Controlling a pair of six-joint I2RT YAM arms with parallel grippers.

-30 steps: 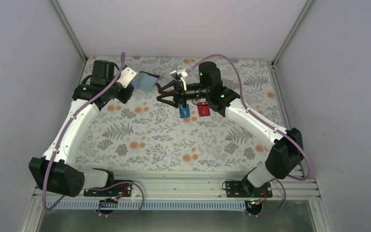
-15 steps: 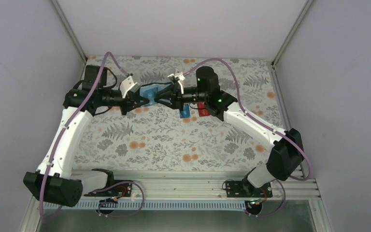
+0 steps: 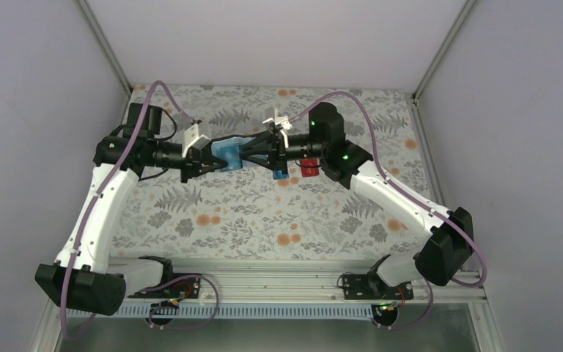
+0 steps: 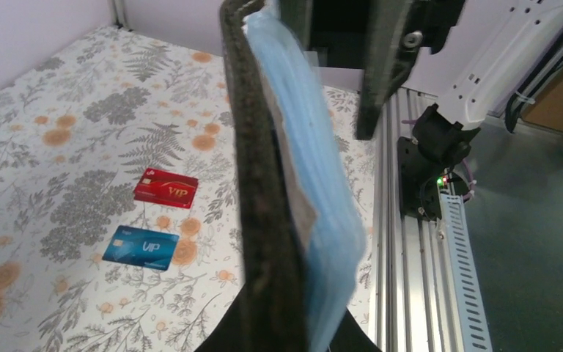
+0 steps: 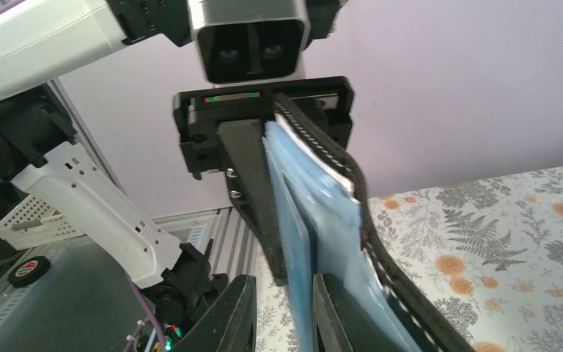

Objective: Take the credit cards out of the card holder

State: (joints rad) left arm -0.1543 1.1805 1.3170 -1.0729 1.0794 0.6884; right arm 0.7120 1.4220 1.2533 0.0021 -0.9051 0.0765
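Fingers of the right hand are being held narrowly apart, one on each side of a thin bluish sheet at the open edge of the card holder. A slit is showing on one side, so no grip is judged to be made yet. Whether that sheet is the third card or a pocket leaf cannot be told. The holder is being clamped edge-up in the air by the left hand, between the two arms. Beneath, the red card and the blue card are lying flat on the desk, just beside each other and well apart from the holder. The step in hand is judged to be drawing out the last card. The next move calls for the right fingers to be closed on the card alone, then drawn straight along the pocket against a firm left clamp.
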